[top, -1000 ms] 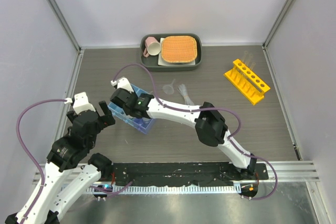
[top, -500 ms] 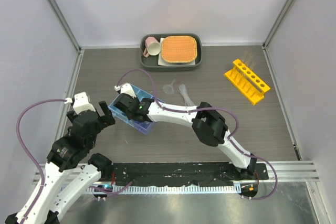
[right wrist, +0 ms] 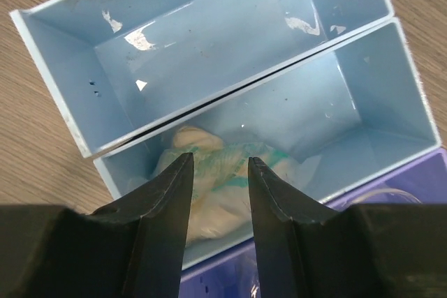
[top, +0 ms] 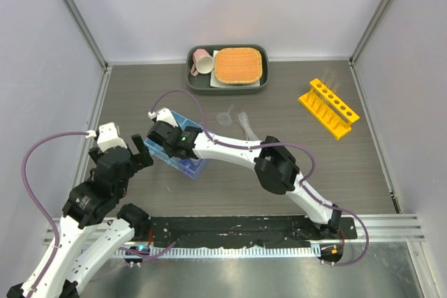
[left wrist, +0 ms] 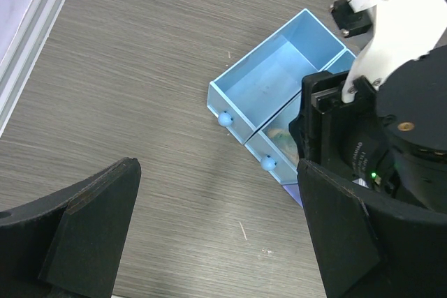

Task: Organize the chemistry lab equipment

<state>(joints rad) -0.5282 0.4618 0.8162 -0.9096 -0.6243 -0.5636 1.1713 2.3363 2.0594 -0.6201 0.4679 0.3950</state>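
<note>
Hovers over the blue three-compartment tray (right wrist: 52, 82).
Right tool (right wrist: 220, 162) parted, empty, above crumpled wad (right wrist: 192, 137) in middle compartment; left tool (left wrist: 218, 172) spread wide, nearby.

tray (right wrist: 209, 40): third compartment mostly cut off | rack (top: 328, 107): contents too faint to tell

blue tray (right wrist: 209, 40): translucent plastic, smooth, glossy glints on its walls | wad (right wrist: 216, 172) in its middle compartment: crumpled, soft, thin see-through plastic | table (left wrist: 105, 68) under the tray: matt wood grain, fine streaks | right gripper (right wrist: 220, 160) above the tray: matt black plastic | yellow rack (top: 328, 107) well right of the tray: smooth opaque plastic
</note>
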